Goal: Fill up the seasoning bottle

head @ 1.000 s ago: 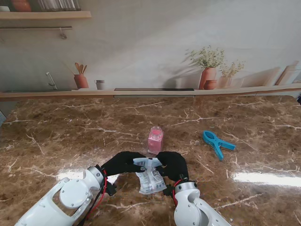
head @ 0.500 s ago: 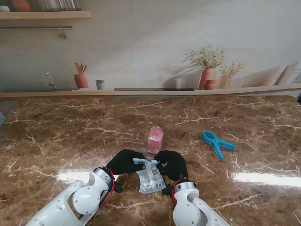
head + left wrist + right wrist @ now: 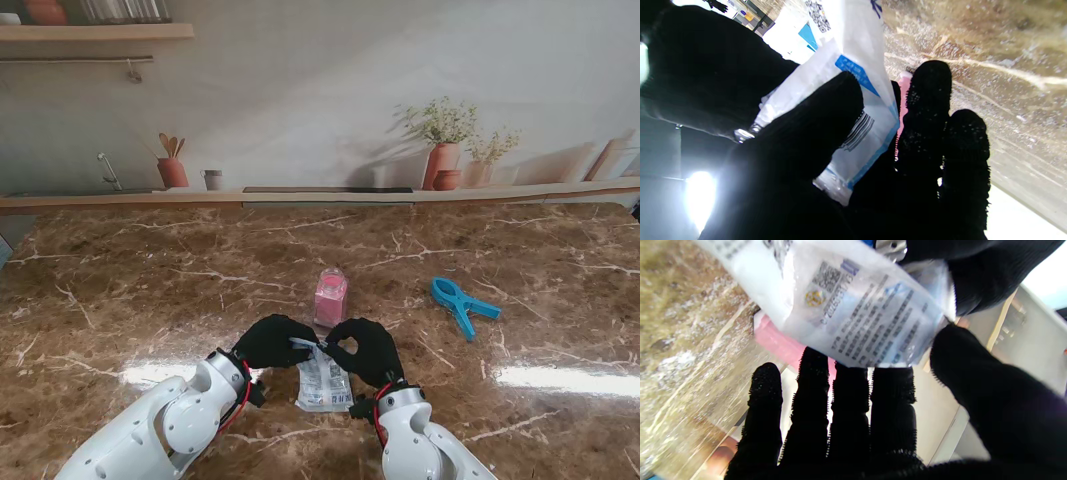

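Observation:
A pink seasoning bottle (image 3: pixel 330 297) stands upright on the marble table (image 3: pixel 150 290), just beyond my two hands. Between them hangs a clear plastic seasoning bag (image 3: pixel 323 380) with blue print, its top edge lifted off the table. My left hand (image 3: pixel 272 340) pinches the bag's top left corner, and my right hand (image 3: pixel 365 347) pinches the top right corner. The left wrist view shows the bag (image 3: pixel 853 100) held by thumb and fingers, with the bottle (image 3: pixel 905 90) behind. In the right wrist view the bag (image 3: pixel 853 313) fills the middle, the pink bottle (image 3: pixel 780 343) behind it.
A blue clip (image 3: pixel 462 301) lies on the table to the right of the bottle. A ledge (image 3: pixel 320 196) with plant pots and utensil jars runs along the table's far edge.
Both hands have moved closer together, the left one lower and the right one higher. The left arm has swung inward.

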Available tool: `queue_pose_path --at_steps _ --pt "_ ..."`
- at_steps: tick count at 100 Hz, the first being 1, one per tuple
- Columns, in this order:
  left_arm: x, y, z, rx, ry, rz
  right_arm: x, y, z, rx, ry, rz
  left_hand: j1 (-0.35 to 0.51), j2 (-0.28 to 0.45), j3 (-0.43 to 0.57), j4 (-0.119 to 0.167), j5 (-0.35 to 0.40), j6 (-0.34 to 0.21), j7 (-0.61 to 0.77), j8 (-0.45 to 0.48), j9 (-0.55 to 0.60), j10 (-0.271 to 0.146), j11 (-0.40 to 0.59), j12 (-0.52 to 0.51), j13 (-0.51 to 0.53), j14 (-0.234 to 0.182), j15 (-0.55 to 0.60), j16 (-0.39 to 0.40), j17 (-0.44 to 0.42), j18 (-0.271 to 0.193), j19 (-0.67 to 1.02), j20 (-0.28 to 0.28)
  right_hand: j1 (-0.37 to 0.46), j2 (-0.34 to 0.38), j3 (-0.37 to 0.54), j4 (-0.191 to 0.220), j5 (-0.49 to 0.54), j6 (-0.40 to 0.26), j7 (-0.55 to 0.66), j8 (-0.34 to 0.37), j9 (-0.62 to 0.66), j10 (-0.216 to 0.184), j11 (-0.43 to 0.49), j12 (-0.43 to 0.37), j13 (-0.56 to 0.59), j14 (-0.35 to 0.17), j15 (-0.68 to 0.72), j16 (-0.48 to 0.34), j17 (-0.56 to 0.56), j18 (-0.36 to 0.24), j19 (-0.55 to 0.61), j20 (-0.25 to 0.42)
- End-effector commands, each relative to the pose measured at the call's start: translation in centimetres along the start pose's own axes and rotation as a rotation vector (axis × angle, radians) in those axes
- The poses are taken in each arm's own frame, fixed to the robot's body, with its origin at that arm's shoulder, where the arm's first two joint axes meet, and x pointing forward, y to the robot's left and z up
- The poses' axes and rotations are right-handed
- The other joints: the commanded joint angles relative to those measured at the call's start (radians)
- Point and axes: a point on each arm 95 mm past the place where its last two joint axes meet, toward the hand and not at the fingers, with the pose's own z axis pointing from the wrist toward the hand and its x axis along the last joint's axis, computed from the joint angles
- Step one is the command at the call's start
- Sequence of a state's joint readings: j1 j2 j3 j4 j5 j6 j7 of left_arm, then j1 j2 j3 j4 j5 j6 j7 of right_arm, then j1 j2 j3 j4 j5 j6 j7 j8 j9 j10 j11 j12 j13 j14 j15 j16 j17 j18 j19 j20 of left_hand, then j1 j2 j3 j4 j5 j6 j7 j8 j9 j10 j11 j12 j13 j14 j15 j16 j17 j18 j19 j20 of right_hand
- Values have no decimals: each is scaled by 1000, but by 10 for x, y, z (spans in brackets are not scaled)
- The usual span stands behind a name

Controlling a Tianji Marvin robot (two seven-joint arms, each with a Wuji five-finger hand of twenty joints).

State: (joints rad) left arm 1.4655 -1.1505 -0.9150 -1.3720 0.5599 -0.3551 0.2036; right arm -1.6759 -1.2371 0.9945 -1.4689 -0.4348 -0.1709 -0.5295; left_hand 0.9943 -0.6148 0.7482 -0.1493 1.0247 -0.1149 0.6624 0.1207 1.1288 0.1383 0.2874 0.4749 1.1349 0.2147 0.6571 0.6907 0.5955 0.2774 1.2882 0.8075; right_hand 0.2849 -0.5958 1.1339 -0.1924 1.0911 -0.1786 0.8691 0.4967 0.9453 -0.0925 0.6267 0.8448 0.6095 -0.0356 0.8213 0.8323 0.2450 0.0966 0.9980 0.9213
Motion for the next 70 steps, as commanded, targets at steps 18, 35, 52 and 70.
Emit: queue_pose_path --at_steps 18,35,52,70 --pt "5 3 0 7 45 43 2 8 -1 -47 -170 74 53 56 50 3 148 -40 180 129 36 -15 -19 41 16 -19 -10 -8 -11 -11 41 -16 -12 36 -36 18 -110 38 -62 15 31 23 -87 -126 105 36 -81 -97 74 10 75 -22" --pt "4 1 3 3 42 89 9 21 -3 46 -68 45 49 63 51 0 133 -28 153 138 38 -4 -14 55 21 -30 -17 -16 0 -26 41 -21 62 -161 -40 77 -368 74 -451 143 -143 6 -203 -228 69 27 -240 -190 29 15 33 -58" --pt "4 -2 7 -18 17 140 9 24 -6 143 69 -176 2 63 92 -15 85 1 119 55 46 25 8 24 58 -58 -29 -61 64 -53 70 -56 76 -360 36 27 -333 73 -406 162 -76 -12 -209 -260 154 22 -278 -197 87 33 21 -40" --pt "5 -1 10 -33 -16 144 9 21 -7 69 129 -353 -27 58 94 -35 2 64 78 -2 31 52 57 -41 85 -63 -27 -88 101 -56 88 -90 84 -213 11 52 -282 58 -335 228 -16 -11 -157 -207 207 10 -187 -138 167 0 140 -8"
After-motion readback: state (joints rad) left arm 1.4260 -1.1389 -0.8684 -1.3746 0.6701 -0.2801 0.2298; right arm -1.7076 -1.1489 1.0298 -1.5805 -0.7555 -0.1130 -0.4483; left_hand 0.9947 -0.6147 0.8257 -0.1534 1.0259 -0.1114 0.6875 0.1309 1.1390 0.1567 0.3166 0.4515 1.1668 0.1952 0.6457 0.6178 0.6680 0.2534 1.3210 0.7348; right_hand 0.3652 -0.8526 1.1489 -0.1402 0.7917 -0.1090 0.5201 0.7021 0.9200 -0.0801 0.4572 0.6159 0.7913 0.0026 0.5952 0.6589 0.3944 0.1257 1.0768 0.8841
